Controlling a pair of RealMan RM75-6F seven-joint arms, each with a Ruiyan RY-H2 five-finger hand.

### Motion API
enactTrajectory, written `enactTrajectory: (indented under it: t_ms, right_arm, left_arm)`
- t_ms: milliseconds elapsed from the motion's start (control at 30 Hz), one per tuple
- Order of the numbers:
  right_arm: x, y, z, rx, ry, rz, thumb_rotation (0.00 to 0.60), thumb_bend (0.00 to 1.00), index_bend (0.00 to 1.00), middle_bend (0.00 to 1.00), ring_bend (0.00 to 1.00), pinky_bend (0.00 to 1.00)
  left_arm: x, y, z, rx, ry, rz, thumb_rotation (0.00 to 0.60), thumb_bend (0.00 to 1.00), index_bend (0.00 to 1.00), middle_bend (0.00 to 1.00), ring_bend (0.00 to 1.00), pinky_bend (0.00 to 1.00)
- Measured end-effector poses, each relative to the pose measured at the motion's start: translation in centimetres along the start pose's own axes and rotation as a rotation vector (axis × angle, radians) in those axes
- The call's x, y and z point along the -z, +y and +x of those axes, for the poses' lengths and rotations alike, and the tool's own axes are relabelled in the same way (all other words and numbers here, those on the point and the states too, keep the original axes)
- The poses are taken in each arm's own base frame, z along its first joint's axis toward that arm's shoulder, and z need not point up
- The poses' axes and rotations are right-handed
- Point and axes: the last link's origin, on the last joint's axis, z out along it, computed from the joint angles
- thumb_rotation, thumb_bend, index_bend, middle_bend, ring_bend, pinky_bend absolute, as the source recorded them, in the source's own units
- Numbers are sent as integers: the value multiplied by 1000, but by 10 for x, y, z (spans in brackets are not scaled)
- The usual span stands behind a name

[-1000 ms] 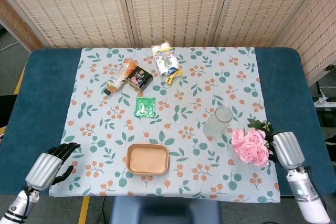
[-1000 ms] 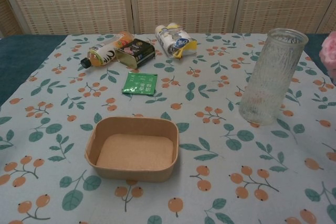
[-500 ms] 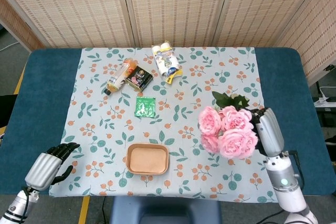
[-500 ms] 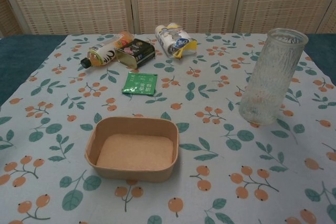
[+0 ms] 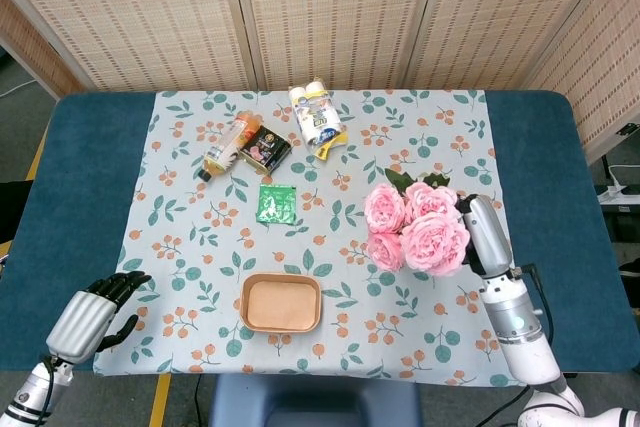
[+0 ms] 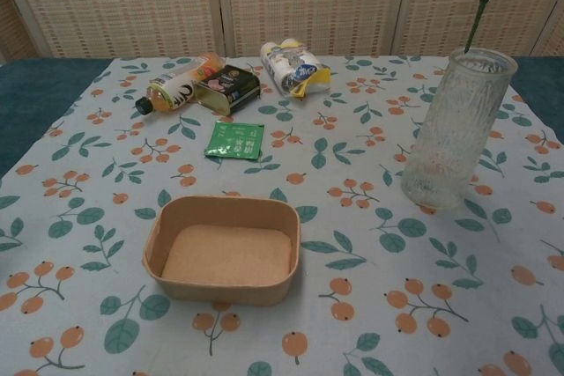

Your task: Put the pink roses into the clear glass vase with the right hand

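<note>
Table [image 5: 90, 197], with floral cloth [image 5: 200, 347]: the working surface on which everything below stands.

Right hand [image 5: 482, 235]: you hold the bunch from its right side, the fingers hidden behind the blooms, so how tightly they close cannot be read; the bunch hangs clear of the cloth, so the hold is judged firm.

Left hand [image 5: 98, 309]: idle at the near left edge of the table, fingers loosely curled, holding nothing.

Pink roses [image 5: 415, 229]: raised above the vase, which they hide in the head view. In the chest view only the leaves and one thin stem [image 6: 474, 15] show, the stem reaching down to just above the rim. Expect a light, top-heavy bunch with soft, easily crushed petals and springy stems; hold it by the stems below the blooms, never by the heads.

Clear glass vase [image 6: 454, 129]: upright at the right of the cloth, tall with a wide mouth. Judge it fragile and easy to tip; bring the stems in vertically, without nudging the rim.

Tan tray [image 6: 225, 248]: empty, near the front centre.

Bottle [image 6: 172, 85], dark packet [image 6: 227, 85], wrapped roll [image 6: 289, 66], green sachet [image 6: 234, 140]: well apart from the vase.
</note>
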Motion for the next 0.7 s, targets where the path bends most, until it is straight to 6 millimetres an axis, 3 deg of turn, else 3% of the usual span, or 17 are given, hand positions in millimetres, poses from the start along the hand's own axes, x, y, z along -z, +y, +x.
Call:
enactTrajectory:
  t_ms: [467, 700]
  right_arm:
    - [-8, 27, -7, -4, -28, -60, 600, 591, 885, 955, 1000, 963]
    - [1, 37, -7, 2, -38, -83, 600, 591, 885, 955, 1000, 963]
  left_arm:
    - [0, 0, 1, 1, 6, 1, 600, 425, 179, 193, 229, 392]
    - [1, 0, 2, 1, 10, -1, 600, 426, 179, 192, 229, 392]
